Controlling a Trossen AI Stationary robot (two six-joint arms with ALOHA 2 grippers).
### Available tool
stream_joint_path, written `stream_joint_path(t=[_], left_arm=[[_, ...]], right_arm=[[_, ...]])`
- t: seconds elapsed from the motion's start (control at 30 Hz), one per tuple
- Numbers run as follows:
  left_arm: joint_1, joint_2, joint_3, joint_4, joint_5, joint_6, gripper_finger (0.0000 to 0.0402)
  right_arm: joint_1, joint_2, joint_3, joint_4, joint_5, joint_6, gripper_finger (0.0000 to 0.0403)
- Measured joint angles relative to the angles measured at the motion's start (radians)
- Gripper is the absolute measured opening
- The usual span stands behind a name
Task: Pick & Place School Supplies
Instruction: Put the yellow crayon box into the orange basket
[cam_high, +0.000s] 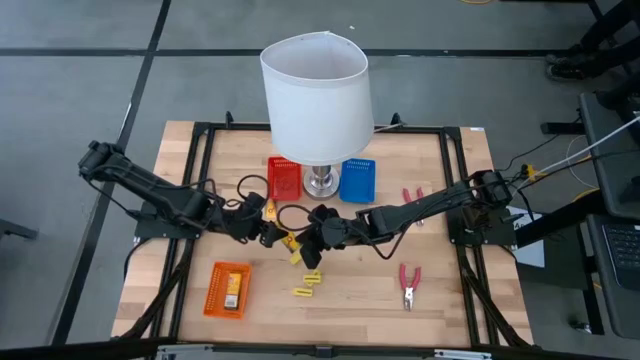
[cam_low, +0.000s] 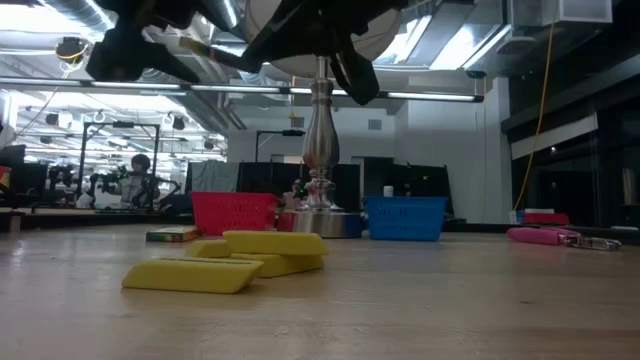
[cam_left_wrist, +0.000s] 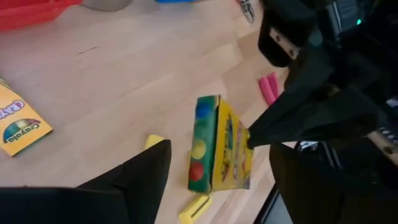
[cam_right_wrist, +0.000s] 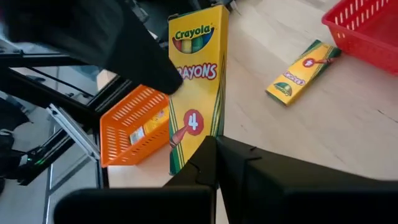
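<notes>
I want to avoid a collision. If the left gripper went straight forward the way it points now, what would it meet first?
Most likely the crayon box held up by the right gripper. It stands directly ahead of the open left gripper; how far ahead is unclear.

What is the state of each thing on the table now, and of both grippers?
Right gripper: shut on the yellow crayon box.
Left gripper: open, empty.
Second yellow crayon box: lying flat near the red mesh basket.
Third crayon box: lying inside the orange mesh basket.
Plain yellow pieces: loose on the wooden table.
Pink-handled pliers: two, lying apart, ungripped.
</notes>
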Motion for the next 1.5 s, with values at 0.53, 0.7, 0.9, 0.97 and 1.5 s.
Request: stream_joint_path(t=[0.53, 0.7, 0.9, 0.97, 1.5], left_arm=[[0.013, 0.016, 0.001, 0.069, 0.009, 0.061, 0.0026], [0.013, 0.012, 0.0, 0.032, 0.02, 0.06, 0.0026], [0.004, 0.012, 0.0, -0.085, 0.113, 0.028, 0.0026], [-0.009, 0.012, 0.0, -0.111, 0.184, 0.023, 0.0026], [-0.329, 0.014, 0.0, -0.391, 0.439, -0.237, 0.0026]], right_arm=[[0.002, 0.0, 0.002, 0.002, 0.004, -0.041, 0.0002], [0.011, 0.0, 0.004, 0.041, 0.049, -0.044, 0.005], [0.01, 0.0, 0.004, -0.005, 0.072, 0.006, 0.0145], [0.01, 0.0, 0.004, -0.026, 0.074, 0.032, 0.0169], [0.016, 0.0, 0.004, -0.087, 0.075, 0.084, 0.0183]])
